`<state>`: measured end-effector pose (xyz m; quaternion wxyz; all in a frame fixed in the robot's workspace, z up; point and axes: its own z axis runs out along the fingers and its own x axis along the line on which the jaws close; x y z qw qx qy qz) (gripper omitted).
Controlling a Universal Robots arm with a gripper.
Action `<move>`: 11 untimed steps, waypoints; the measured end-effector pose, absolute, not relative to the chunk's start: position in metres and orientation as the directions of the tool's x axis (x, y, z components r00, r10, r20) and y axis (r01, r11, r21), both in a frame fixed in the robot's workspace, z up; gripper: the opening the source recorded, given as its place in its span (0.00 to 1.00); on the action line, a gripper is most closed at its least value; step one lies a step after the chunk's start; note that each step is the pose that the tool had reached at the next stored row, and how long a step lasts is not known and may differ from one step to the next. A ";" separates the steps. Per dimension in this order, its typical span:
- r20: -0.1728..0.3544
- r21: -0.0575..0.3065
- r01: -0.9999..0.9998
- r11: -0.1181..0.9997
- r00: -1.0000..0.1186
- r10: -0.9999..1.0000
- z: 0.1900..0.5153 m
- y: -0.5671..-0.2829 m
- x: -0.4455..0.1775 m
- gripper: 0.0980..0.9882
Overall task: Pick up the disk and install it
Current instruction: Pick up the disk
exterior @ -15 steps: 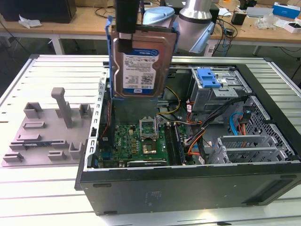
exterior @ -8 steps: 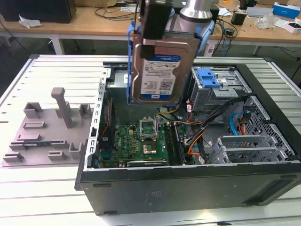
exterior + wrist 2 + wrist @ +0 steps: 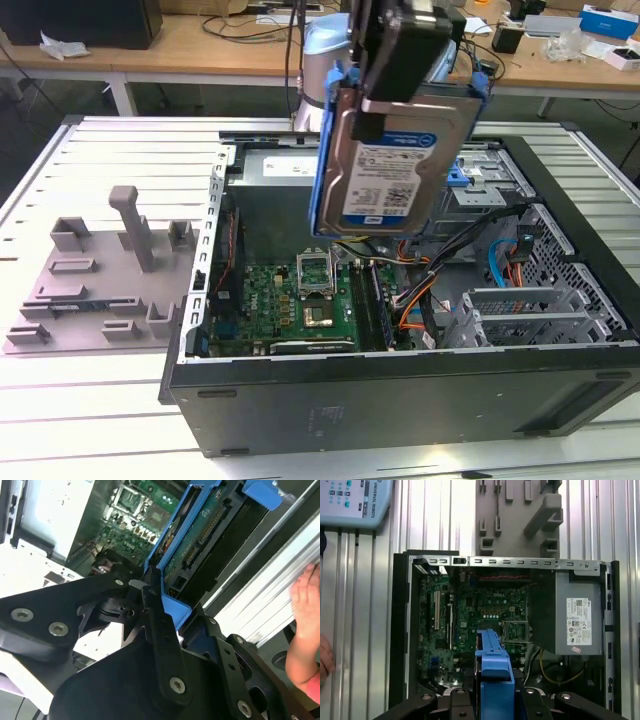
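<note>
Disk: the flat rectangular silver-metal hard drive with a white-and-blue label and a blue plastic bracket [image 3: 385, 180] is held in the air. Its label face is turned toward the exterior camera. It stands nearly on edge with a slight tilt.
Disk position: in the exterior view it is seen above the open interior of the black computer tower case [image 3: 400, 405], toward the case's 12 o'clock side. No contact with the case is seen.
Fingers: the black gripper [image 3: 395, 85] is closed on the disk's upper end, and the disk hangs from it toward 6 o'clock. The pads appear to be pressed on the bracket's sides, though the contact is partly hidden.
Arm pose: the wrist is pointed downward over the case and enters the exterior view at 12 o'clock.
Case: it is laid flat on the slatted metal table [image 3: 100, 440] with its side open. The green motherboard [image 3: 310, 290] is seen at 7 o'clock of the disk.
Fixture: the grey plastic plate with upright posts [image 3: 90, 290] lies at 9 o'clock of the case, just beside it.
Person: a hand [image 3: 305, 625] is seen near the table slats in the second wrist view.
</note>
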<state>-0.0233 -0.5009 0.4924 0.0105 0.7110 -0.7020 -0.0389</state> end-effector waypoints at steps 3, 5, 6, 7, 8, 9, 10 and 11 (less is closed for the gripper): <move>-0.041 0.070 -0.997 -0.014 0.011 -0.999 0.492 -0.507 -0.014 0.30; -0.041 0.070 -0.997 -0.014 0.011 -0.999 0.492 -0.511 -0.010 0.30; -0.041 0.070 -0.997 -0.014 0.011 -0.999 0.492 -0.511 -0.010 0.30; -0.041 0.069 -0.997 -0.014 0.011 -0.999 0.492 -0.511 -0.010 0.30; -0.041 0.069 -0.997 -0.014 0.011 -0.999 0.492 -0.511 -0.010 0.30; -0.041 0.069 -0.997 -0.014 0.011 -0.999 0.492 -0.511 -0.010 0.30; -0.041 0.070 -0.997 -0.014 0.011 -0.999 0.492 -0.512 -0.010 0.30; -0.041 0.069 -0.997 -0.014 0.011 -0.999 0.492 -0.512 -0.010 0.30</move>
